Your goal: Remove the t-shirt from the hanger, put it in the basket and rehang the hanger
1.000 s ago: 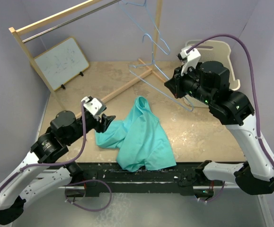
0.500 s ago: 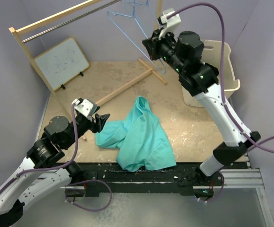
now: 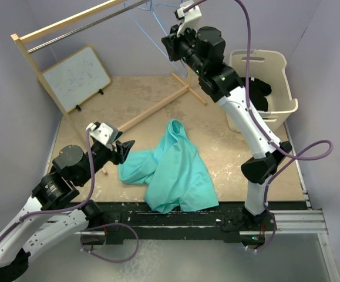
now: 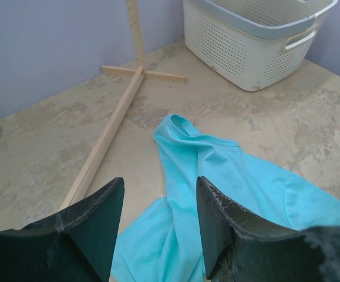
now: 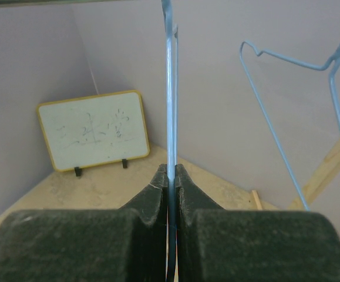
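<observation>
**STATUS: RIGHT GRIPPER ON HANGER WIRE, LEFT GRIPPER FREE, T-SHIRT ON TABLE**

My right gripper (image 5: 171, 176) is closed all the way down on the thin blue wire of the hanger (image 5: 169, 88). The two dark pads meet on it with no gap, and the wire runs straight up out of them in the wrist view. The hanger carries no cloth. In the top view my right arm is stretched high and far back, with the gripper (image 3: 170, 46) up beside the wooden rack (image 3: 70, 23). A second length of blue wire (image 5: 270, 126) shows to the right of the held one; I cannot tell whether it belongs to the same hanger.

My left gripper (image 4: 158, 229) is about half open and holds nothing. It hangs above the table (image 3: 134, 97), just beside the left edge of the t-shirt (image 4: 216, 170), without touching it.

The t-shirt (image 3: 175, 170) — turquoise, crumpled, collar toward the back — lies flat on the table between my two arms, its lower hem reaching the near edge. It is well apart from the hanger.

Surroundings:
- The cream laundry basket (image 3: 275, 106) stands at the right rear, with something dark inside.
- The whiteboard (image 3: 76, 76) leans on the left wall.
- The rack's wooden foot (image 4: 108, 135) runs across the table behind the t-shirt.
</observation>
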